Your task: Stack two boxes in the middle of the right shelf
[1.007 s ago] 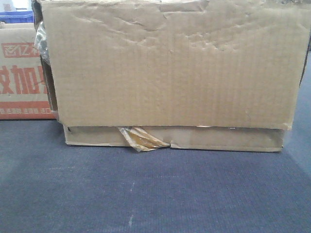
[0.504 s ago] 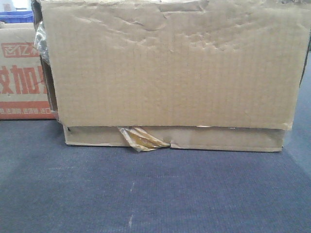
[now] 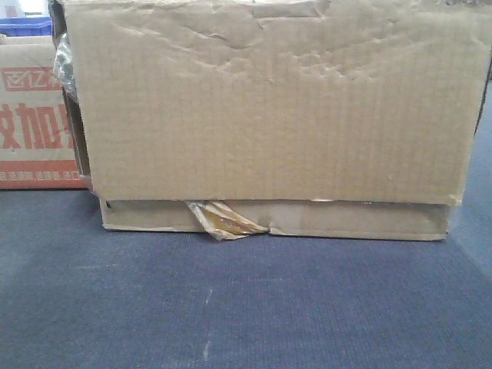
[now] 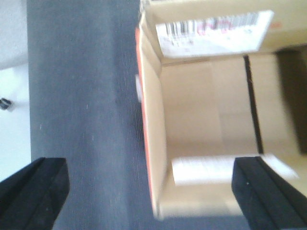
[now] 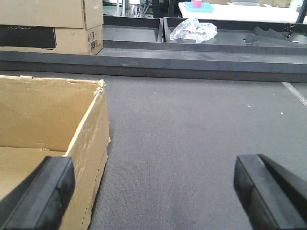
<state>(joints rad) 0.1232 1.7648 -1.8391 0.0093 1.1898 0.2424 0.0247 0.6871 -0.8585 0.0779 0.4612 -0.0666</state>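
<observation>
In the front view the two boxes fill the frame on dark carpet. A large brown carton (image 3: 269, 108) with a creased face sits on a flatter one (image 3: 354, 219), which has torn yellowish tape (image 3: 223, 219) at its lower edge. My left gripper (image 4: 151, 194) is open. It straddles the wall of an open-topped box with a red outer side (image 4: 206, 110), one finger over the carpet and the other over the box's inside. My right gripper (image 5: 153, 191) is open over carpet, its left finger (image 5: 41, 191) above the edge of an open brown carton (image 5: 48, 110). The shelf is out of view.
A red-printed box (image 3: 34, 115) stands left of the stack, with a blue bin (image 3: 27, 27) behind it. Far off in the right wrist view are low black platforms (image 5: 201, 52), a clear plastic bag (image 5: 194, 29) and stacked cartons (image 5: 53, 24). A white floor strip (image 4: 12, 100) borders the carpet.
</observation>
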